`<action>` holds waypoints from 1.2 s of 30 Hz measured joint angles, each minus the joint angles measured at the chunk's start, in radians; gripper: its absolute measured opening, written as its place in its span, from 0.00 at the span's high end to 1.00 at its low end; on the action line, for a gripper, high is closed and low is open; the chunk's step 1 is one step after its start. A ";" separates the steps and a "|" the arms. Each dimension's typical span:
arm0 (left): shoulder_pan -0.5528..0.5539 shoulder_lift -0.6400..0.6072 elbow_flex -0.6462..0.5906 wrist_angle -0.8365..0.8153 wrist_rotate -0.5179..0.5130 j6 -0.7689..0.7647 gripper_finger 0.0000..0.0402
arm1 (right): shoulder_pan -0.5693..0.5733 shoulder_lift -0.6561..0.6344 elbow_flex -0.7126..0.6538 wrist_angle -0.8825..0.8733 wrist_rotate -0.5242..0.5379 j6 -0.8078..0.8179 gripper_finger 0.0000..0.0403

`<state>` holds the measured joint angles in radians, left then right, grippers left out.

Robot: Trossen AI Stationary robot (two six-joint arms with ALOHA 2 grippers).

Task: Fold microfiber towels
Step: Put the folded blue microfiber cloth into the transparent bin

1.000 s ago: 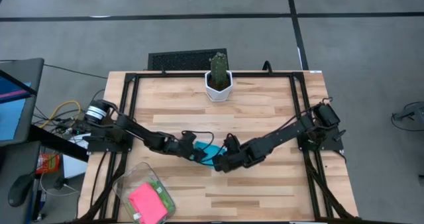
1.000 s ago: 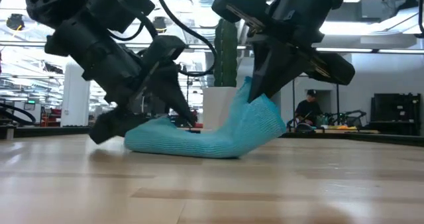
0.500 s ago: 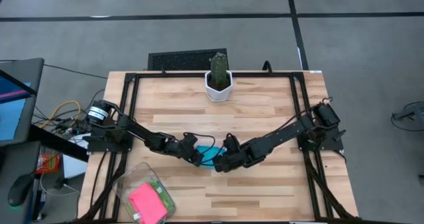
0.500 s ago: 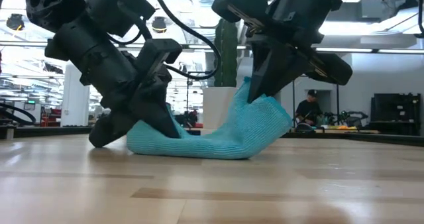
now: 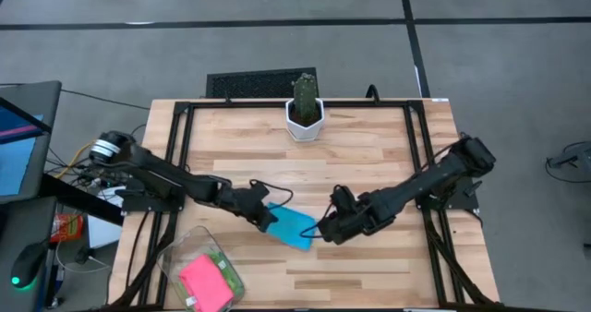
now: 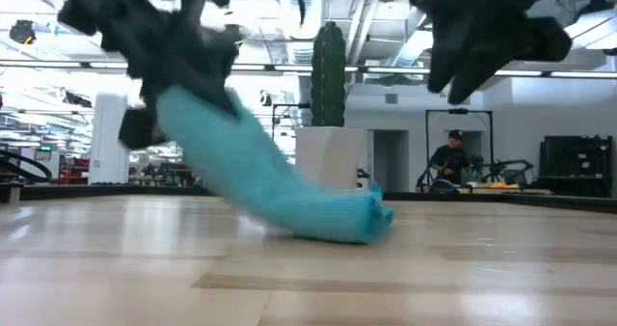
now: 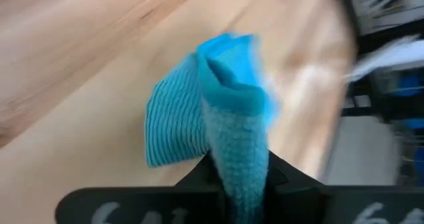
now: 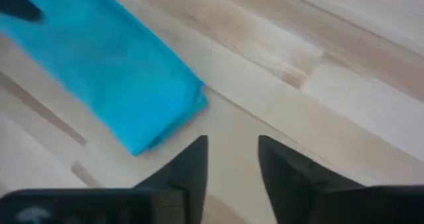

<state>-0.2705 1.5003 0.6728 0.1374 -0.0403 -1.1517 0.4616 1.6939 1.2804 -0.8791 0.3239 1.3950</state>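
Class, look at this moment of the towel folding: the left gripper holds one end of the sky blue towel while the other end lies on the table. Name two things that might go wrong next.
1. The left gripper pinches only one end of the sky blue microfiber towel; the fold may fall open when dragged.
2. The right gripper is open and holds nothing, so the towel's far end on the wooden table is unrestrained and may bunch.

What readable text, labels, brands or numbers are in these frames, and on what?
None can be read.
Pale marks on the left gripper body in its wrist view: too blurred to read.
Blue towel, pink towel, plant pot, table: no text visible.
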 joint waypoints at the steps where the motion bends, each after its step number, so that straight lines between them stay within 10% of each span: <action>1: -0.001 -0.029 0.003 -0.008 -0.001 0.000 0.99 | 0.008 -0.009 0.000 -0.009 0.000 0.004 0.62; 15: -0.234 -0.411 0.290 -0.513 0.149 -0.040 0.99 | 0.091 -0.018 0.000 -0.161 0.079 0.103 0.43; 25: -0.626 -0.263 0.509 -0.565 -0.176 -0.300 0.99 | 0.082 0.015 0.000 -0.128 0.078 0.096 0.47; 36: -0.741 -0.044 0.601 -0.511 -0.167 -0.429 0.99 | 0.076 0.024 0.000 -0.107 0.075 0.018 0.49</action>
<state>-1.0115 1.4560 1.2739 -0.3733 -0.2074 -1.5807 0.5377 1.7180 1.2804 -0.9860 0.3988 1.4125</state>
